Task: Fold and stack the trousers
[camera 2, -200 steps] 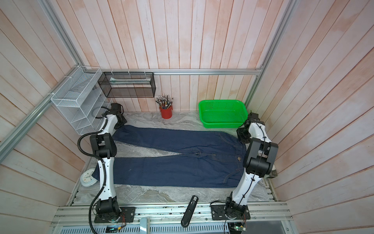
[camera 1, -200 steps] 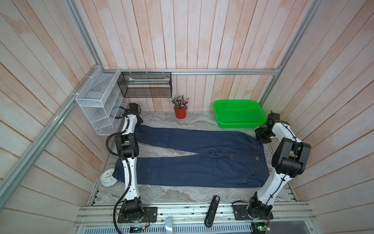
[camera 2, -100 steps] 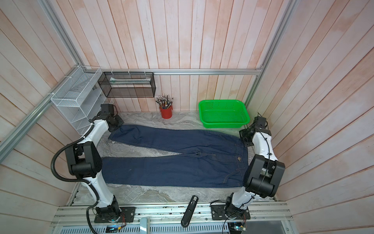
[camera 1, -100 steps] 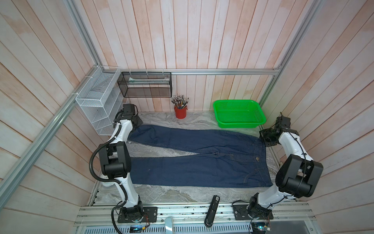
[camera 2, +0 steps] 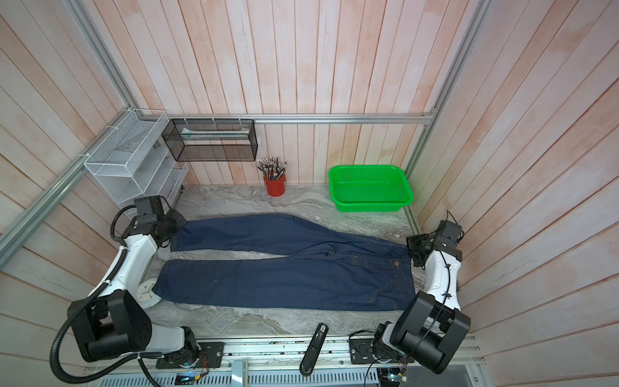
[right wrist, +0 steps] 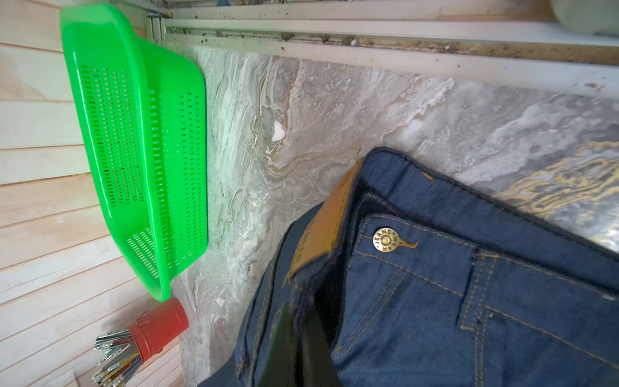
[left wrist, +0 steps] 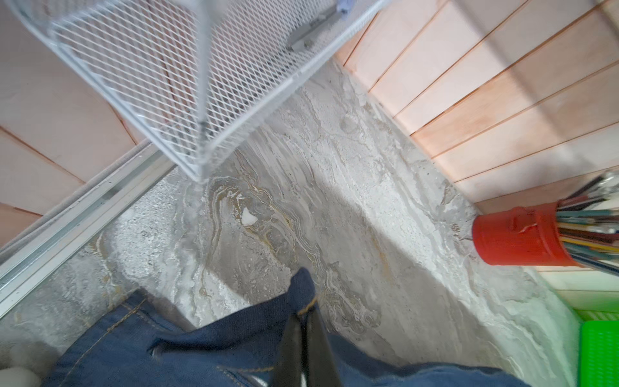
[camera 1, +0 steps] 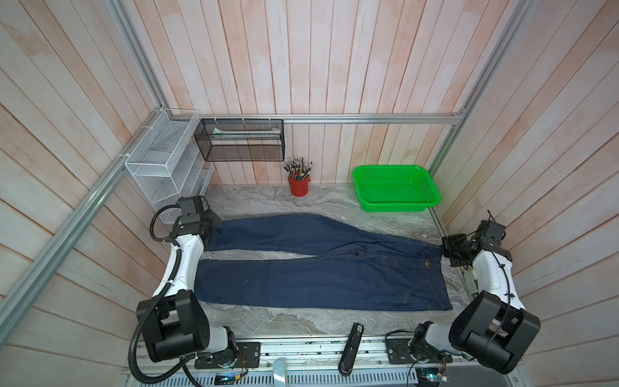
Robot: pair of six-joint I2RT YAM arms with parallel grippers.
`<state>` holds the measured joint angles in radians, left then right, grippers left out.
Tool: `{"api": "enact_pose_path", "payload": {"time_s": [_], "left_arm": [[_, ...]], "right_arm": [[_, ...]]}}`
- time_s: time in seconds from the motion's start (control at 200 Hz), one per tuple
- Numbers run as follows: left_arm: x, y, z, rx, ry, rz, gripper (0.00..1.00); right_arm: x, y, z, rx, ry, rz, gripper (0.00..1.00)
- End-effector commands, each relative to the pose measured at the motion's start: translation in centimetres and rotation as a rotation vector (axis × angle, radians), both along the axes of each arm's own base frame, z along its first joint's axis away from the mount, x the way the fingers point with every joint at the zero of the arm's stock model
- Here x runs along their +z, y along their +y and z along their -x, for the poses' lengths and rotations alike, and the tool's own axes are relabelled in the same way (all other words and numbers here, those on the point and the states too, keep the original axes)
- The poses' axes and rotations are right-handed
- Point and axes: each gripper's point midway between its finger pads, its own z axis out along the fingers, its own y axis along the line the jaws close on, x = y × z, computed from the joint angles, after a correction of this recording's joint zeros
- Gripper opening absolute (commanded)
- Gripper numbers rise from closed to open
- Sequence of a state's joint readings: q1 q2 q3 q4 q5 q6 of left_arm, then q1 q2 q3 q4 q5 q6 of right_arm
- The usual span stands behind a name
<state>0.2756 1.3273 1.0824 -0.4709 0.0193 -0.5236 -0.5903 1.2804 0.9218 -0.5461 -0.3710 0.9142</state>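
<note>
1. The trousers (camera 1: 318,281) lie lengthwise across the table (camera 1: 268,321), near leg flat by the front edge.
2. Farther back, the left gripper (camera 1: 216,227) is clenched on the far leg's hem, the right gripper (camera 1: 443,249) on the waistband's far corner.
3. Both have just lifted and moved toward the front, the far edge's middle lagging behind, so folding the far half forward looks under way.

Bright, soft, even daylight.
Top views sharp; left wrist view blurs the mesh rack (left wrist: 167,67); broad shadow crosses the counter (left wrist: 385,261).
</note>
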Motion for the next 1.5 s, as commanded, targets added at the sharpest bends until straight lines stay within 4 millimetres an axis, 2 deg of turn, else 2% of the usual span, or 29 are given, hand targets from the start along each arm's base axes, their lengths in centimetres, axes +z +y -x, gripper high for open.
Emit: {"api": "enact_pose_path", "payload": {"time_s": [0.0,0.2,0.315,0.44,0.59,0.665,0.715,0.88,0.97,1.145,1.36,1.495], "left_arm": [[1.4,0.3,1.8,0.007,-0.078,0.033,0.00],[1.1,0.7,6.0,0.032,-0.096,0.057,0.00],[1.2,1.7,7.8,0.065,-0.123,0.053,0.00],[1.3,2.0,8.0,0.056,-0.132,0.071,0.00],[2.7,1.5,7.7,0.041,-0.177,0.102,0.00],[3.8,1.3,8.0,0.042,-0.201,0.096,0.00],[4.3,1.3,8.6,0.055,-0.205,0.083,0.00],[4.4,2.1,11.3,0.151,-0.190,0.037,0.00],[4.2,2.6,12.5,0.207,-0.175,0.016,0.00],[3.2,2.8,13.7,0.250,-0.156,0.000,0.00],[0.7,3.9,15.5,0.322,-0.092,-0.063,0.00],[0.3,4.5,15.9,0.357,-0.071,-0.070,0.00]], "right_arm": [[0.4,0.0,1.0,0.016,-0.026,0.007,0.00],[0.3,-0.3,3.8,-0.058,0.004,0.021,0.00],[0.4,-0.1,4.5,-0.087,-0.013,0.014,0.00],[1.0,0.3,4.0,-0.097,-0.064,-0.045,0.00],[4.3,0.5,2.9,-0.082,-0.135,-0.075,0.00],[5.8,0.5,3.2,-0.075,-0.140,-0.055,0.00],[6.0,0.5,3.6,-0.070,-0.121,-0.035,0.00],[4.5,0.5,5.8,-0.110,-0.070,0.009,0.00],[4.0,-0.4,7.1,-0.152,-0.040,0.062,0.00],[3.7,-1.7,9.5,-0.212,0.029,0.194,0.00],[-0.2,-1.2,11.6,-0.234,0.111,0.209,0.00],[-2.6,-0.4,12.8,-0.212,0.166,0.184,0.00]]}}
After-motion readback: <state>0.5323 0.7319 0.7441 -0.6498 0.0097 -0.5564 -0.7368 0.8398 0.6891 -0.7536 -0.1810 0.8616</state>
